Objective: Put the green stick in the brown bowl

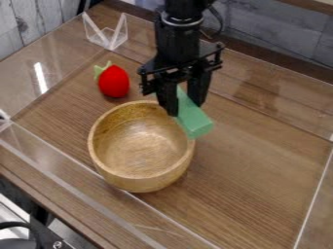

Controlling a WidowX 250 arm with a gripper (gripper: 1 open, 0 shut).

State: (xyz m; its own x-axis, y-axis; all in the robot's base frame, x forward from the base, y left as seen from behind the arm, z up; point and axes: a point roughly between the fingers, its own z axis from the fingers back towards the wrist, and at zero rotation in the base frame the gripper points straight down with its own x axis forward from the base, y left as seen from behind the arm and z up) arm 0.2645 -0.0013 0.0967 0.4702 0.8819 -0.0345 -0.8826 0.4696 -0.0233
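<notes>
Red strawberry toy [113,81] — on wooden table [260,175], clear walls [104,32].

Gripper [181,97] points straight down, jaws clamped on the green stick [196,120], which hangs tilted over the right rim of the brown bowl [140,144]. Bowl sits mid-tabletop [260,175], nearer the front edge. Red strawberry toy [113,80] lies apart, toward the back-left corner.

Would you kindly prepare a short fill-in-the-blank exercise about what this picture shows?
1. The gripper is shut on the green ____.
2. The green stick hangs above the far right rim of the brown ____.
3. The brown bowl holds ____ inside.
4. The red strawberry toy lies on the ____ beyond the bowl.

Missing words: stick; bowl; nothing; table
</notes>
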